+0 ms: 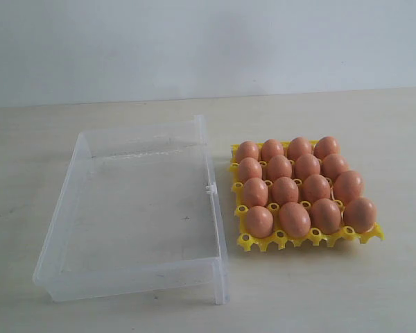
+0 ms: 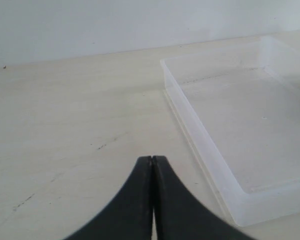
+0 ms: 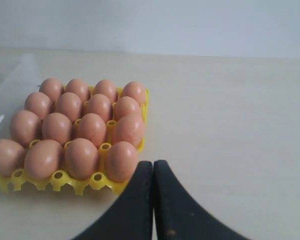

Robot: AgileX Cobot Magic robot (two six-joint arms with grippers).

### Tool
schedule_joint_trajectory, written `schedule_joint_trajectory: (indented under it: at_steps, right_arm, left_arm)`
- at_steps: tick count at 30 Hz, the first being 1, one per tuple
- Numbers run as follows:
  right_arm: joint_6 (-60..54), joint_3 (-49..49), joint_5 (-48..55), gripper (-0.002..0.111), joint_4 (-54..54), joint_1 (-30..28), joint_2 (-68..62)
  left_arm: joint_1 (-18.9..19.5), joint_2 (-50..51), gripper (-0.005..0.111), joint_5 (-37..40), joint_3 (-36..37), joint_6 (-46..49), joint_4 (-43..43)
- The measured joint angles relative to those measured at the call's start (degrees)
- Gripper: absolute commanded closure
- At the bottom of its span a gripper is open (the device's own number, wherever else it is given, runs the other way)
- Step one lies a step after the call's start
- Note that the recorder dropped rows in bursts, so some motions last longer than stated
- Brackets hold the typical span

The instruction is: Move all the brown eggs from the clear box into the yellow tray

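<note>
Exterior view: all sixteen brown eggs (image 1: 285,190) sit in the yellow tray (image 1: 263,241), just beside the eggless clear box (image 1: 132,277); left gripper (image 2: 153,159) and right gripper (image 3: 153,164) are pinched together, holding nothing; eggs likely light, slick, brittle, so grip gently across the waist.

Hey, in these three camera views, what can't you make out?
Exterior view: neither claw is in frame.
Exterior view: brown eggs fill the yellow tray, hiding its cups.
Left wrist view: the clear box runs past the picture's edge; the shut left claw covers some table.
Right wrist view: an edge cuts one egg; the box is a blurred sliver; the right claw hides a tray corner.
</note>
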State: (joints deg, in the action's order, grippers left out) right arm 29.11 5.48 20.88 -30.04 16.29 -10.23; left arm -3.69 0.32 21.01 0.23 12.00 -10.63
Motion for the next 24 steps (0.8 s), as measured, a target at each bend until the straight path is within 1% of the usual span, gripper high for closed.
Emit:
schedule_joint_trajectory:
  at_steps: [2,5,24]
  right_arm:
    - [0.0,-2.48,0.01,0.108,0.82,-1.21,5.55]
    - [0.0,-4.81,0.09,0.108,1.29,-2.65,9.34]
    - [0.11,-5.24,-0.51,0.108,1.59,-2.78,9.9]
  left_arm:
    - [0.0,0.0,0.107,0.0,0.0,0.0,0.0]
    - [0.0,0.0,0.107,0.0,0.0,0.0,0.0]
    - [0.0,0.0,0.107,0.0,0.0,0.0,0.0]
